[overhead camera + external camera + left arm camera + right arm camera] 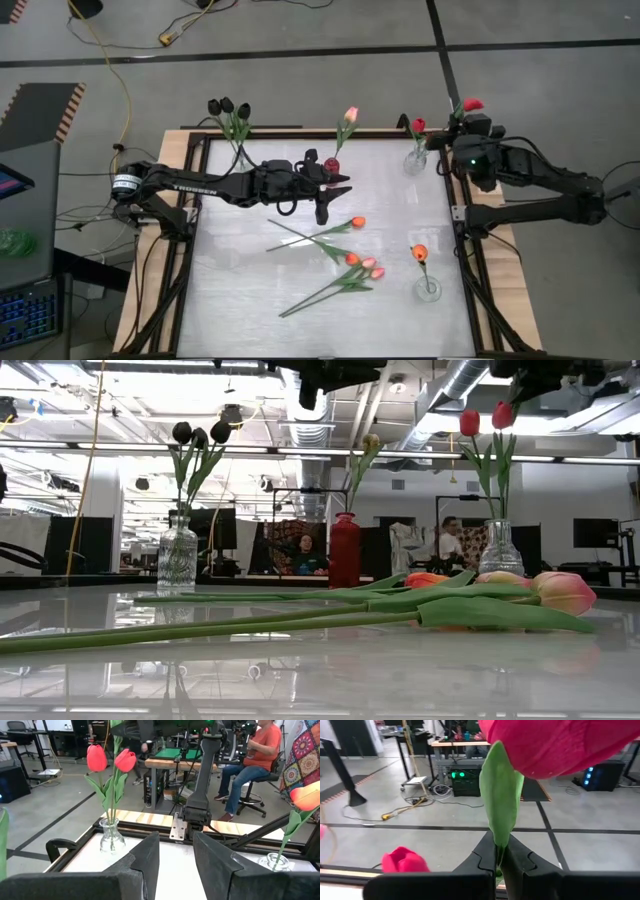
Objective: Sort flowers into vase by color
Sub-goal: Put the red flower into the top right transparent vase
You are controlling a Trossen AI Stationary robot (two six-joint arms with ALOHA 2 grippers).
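Table: glossy white top in a black frame with wood edging. Floor around it grey concrete with dark lines, a yellow cable trailing off at far left. Laptop keyboard at near left edge, beside a dark stand. Beyond the table: a person in an orange shirt seated on a stool, a green-topped bench, a patterned quilt at right. Black computer with green lights on the floor.
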